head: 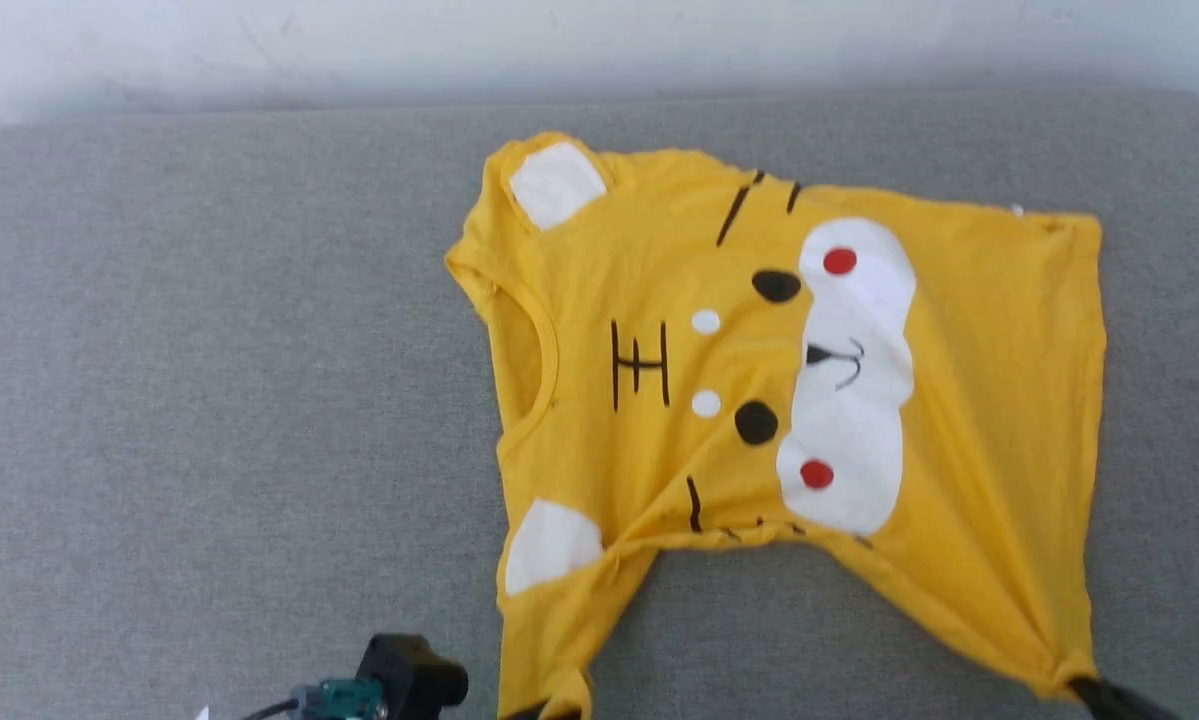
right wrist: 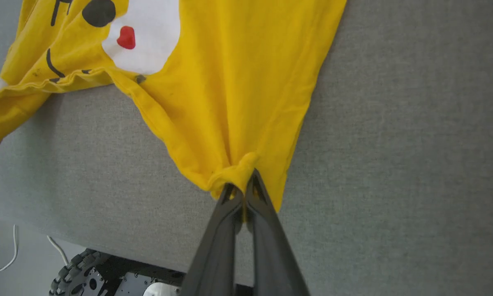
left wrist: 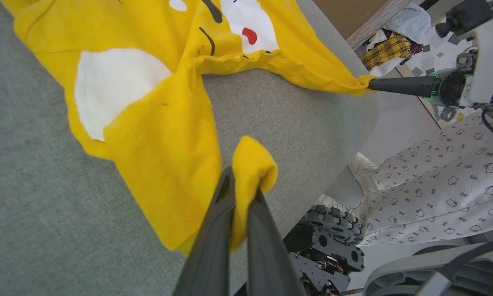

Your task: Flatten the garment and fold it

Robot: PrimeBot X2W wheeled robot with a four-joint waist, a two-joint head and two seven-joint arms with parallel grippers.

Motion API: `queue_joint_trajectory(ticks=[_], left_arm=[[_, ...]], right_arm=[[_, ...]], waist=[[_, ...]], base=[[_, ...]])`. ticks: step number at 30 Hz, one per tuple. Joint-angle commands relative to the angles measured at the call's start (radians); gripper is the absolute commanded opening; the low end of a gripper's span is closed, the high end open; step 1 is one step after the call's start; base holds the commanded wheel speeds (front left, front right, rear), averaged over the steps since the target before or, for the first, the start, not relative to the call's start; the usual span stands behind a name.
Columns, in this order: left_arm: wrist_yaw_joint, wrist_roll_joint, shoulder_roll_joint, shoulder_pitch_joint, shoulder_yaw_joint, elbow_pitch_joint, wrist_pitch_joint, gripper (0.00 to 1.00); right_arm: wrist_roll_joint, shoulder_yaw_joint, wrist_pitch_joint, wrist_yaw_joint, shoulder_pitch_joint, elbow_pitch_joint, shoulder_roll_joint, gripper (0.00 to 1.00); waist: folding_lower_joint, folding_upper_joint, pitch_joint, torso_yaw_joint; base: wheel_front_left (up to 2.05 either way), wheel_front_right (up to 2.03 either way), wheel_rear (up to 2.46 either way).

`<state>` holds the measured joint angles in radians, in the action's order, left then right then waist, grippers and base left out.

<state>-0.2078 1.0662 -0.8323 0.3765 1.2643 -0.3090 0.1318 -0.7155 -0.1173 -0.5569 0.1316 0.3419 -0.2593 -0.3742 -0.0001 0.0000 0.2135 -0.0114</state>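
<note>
Mid-flattening, left gripper (left wrist: pixel 242 193) and right gripper (right wrist: pixel 243 192) pinched the garment (head: pixel 759 380) at 7 and 5 o'clock; drawing it taut seemed next.

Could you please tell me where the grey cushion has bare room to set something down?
The widest bare patch is the grey cushion left of the garment, beside its collar. A narrower strip runs between garment and wall. The near edge is crowded: left tool and right tool each pinch its fabric.
</note>
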Motion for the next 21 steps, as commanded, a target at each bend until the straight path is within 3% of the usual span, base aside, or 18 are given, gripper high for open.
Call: queue_joint_trajectory(ticks=[1, 7, 16, 21], left_arm=[[-0.001, 0.029, -0.005, -0.031, 0.003, -0.005, -0.011, 0.0], [0.001, 0.114, -0.017, -0.096, 0.007, -0.023, -0.061, 0.0], [-0.001, 0.233, -0.076, -0.19, 0.012, -0.065, -0.182, 0.0], [-0.012, 0.243, -0.095, -0.202, 0.004, -0.082, -0.174, 0.0]], right_arm=[[-0.015, 0.008, -0.018, -0.001, 0.027, 0.005, -0.008, 0.0], [-0.018, 0.011, -0.062, -0.001, 0.092, 0.008, -0.047, 0.0], [-0.047, -0.007, -0.126, -0.001, 0.16, 0.017, -0.046, 0.0], [-0.059, -0.026, -0.156, -0.001, 0.189, 0.001, -0.034, 0.0]], waist=[[0.0001, 0.0, -0.025, -0.001], [0.0001, 0.0, -0.046, 0.004], [0.0001, 0.0, -0.069, 0.015], [0.0001, 0.0, -0.072, 0.018]], base=[[0.0, 0.0, 0.0], [0.0, 0.0, 0.0], [0.0, 0.0, 0.0], [0.0, 0.0, 0.0]])
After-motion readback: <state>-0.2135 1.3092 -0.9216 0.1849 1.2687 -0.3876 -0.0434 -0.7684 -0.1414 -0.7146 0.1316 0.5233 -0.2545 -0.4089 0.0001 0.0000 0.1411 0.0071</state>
